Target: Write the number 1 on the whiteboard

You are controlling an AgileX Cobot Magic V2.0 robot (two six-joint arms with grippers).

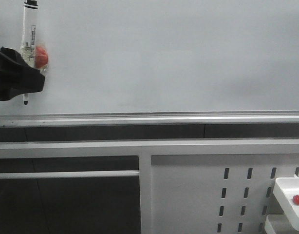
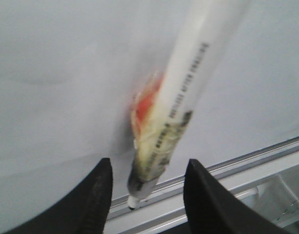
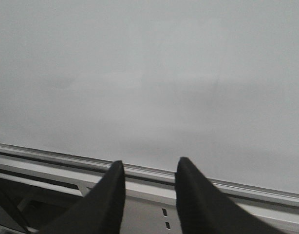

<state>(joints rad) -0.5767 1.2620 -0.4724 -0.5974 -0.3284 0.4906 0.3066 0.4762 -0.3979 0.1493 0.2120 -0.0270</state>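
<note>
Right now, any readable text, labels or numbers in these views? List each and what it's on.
Marker pen: a line of dark capital print runs along the barrel, too blurred to read.
Same marker in the front view: a small dark label, too small to read.
Whiteboard: nothing written, no number 1 yet.

One whiteboard (image 1: 169, 53), one marker (image 1: 29, 34), two claws (image 2: 147, 187).

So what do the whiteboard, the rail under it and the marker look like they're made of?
The whiteboard looks like smooth coated board with a satin sheen and soft reflections; no stroke shows on it. The rail looks like brushed silver metal, probably aluminium, with a bright linear highlight. The marker looks like white plastic with printed text and a black cap.
</note>
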